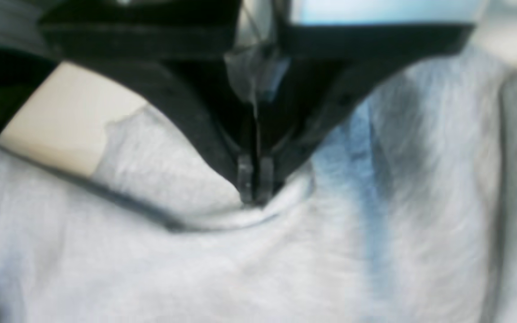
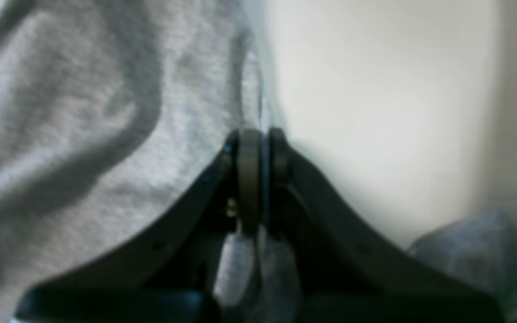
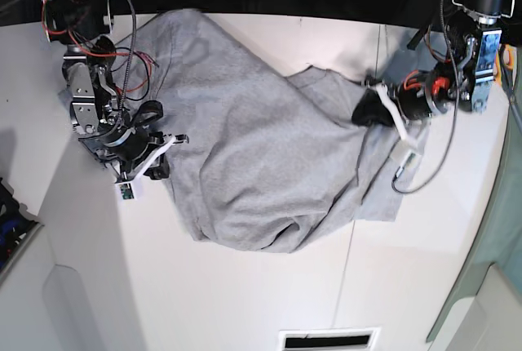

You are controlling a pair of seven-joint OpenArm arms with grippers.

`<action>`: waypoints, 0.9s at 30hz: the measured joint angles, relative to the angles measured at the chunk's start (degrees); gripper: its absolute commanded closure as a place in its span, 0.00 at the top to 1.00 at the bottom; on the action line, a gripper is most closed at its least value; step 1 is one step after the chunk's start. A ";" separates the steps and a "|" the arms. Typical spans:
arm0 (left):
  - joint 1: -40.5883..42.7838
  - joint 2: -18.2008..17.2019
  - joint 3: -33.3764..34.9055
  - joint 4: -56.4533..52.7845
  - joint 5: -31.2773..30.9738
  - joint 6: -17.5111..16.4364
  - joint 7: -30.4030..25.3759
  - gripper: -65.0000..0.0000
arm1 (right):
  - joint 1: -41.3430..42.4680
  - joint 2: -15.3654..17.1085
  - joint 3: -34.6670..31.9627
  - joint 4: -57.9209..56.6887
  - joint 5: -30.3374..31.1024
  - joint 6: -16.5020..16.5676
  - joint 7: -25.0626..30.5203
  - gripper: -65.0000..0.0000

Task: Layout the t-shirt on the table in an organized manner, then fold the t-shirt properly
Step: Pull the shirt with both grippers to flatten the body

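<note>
Lying rumpled and spread across the table [image 3: 245, 286]: the t-shirt [image 3: 245, 155], plain grey side up. Pinching its edge at opposite sides: the left gripper [image 1: 255, 186] and the right gripper [image 2: 258, 148], both sets of jaws clamping together on fabric.

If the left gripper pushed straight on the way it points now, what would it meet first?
More t-shirt. The left gripper is shut on a grey fold, and cloth fills the wrist view beyond its tip; the table probably lies underneath, though depth is unclear.
</note>
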 measured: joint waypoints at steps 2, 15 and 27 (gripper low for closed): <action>-3.28 0.02 0.00 -3.67 -0.09 0.63 -0.07 0.00 | -4.11 0.76 2.21 4.57 2.29 0.00 -1.68 0.00; -16.72 1.88 0.09 -13.49 3.65 3.17 5.42 0.00 | -22.08 -2.78 6.27 21.70 13.31 4.90 -7.10 0.00; -16.52 -2.95 0.35 -8.68 -12.81 -2.08 16.20 0.30 | -11.08 -4.48 15.06 23.19 13.60 3.91 -7.17 0.46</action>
